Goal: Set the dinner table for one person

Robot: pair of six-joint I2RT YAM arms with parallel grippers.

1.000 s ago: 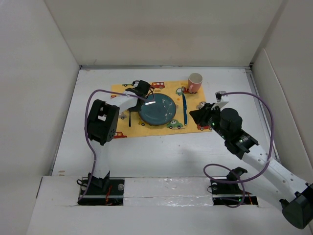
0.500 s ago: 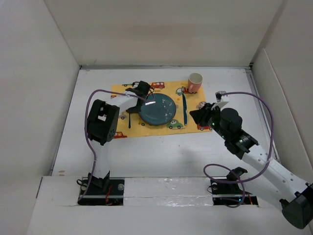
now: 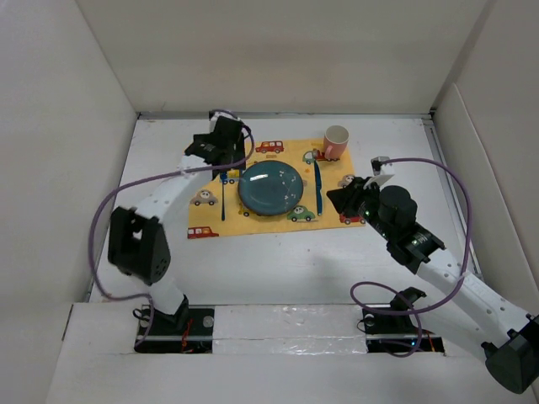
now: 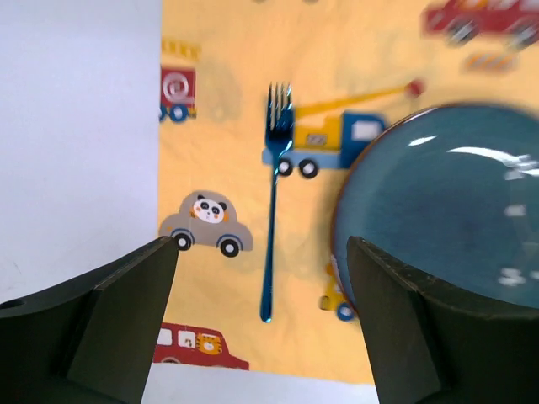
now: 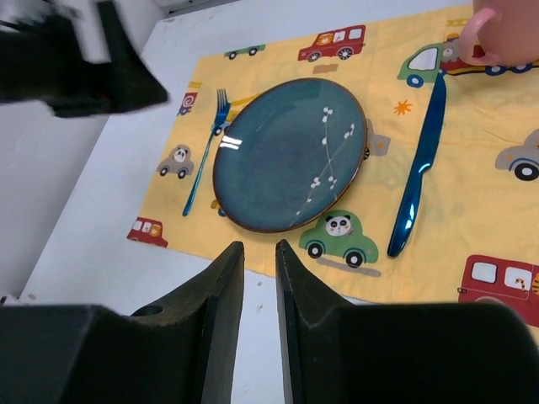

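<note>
On the white dinner table [image 3: 278, 261] lies a yellow car-printed placemat [image 3: 253, 223]. It holds a dark teal plate [image 3: 271, 187], a blue fork [image 3: 223, 202] to the plate's left and a blue knife [image 3: 317, 189] to its right. A pink cup [image 3: 336, 141] stands at the mat's far right corner. My left gripper [image 3: 223, 151] hovers over the mat's far left part. In the left wrist view it [image 4: 263, 242] is open and empty above the fork [image 4: 271, 210]. My right gripper [image 3: 341, 200] sits right of the knife, its jaws [image 5: 258, 246] slightly apart and holding nothing.
White walls enclose the table on the left, back and right. Bare table [image 5: 101, 252] runs between the mat's near edge and the arm bases. The left arm's elbow [image 3: 135, 240] hangs over the table's near left. Purple cables loop beside both arms.
My left gripper went from shut to open and pulled back toward the far left. Its elbow swung down to the near left. The right arm stayed still.
</note>
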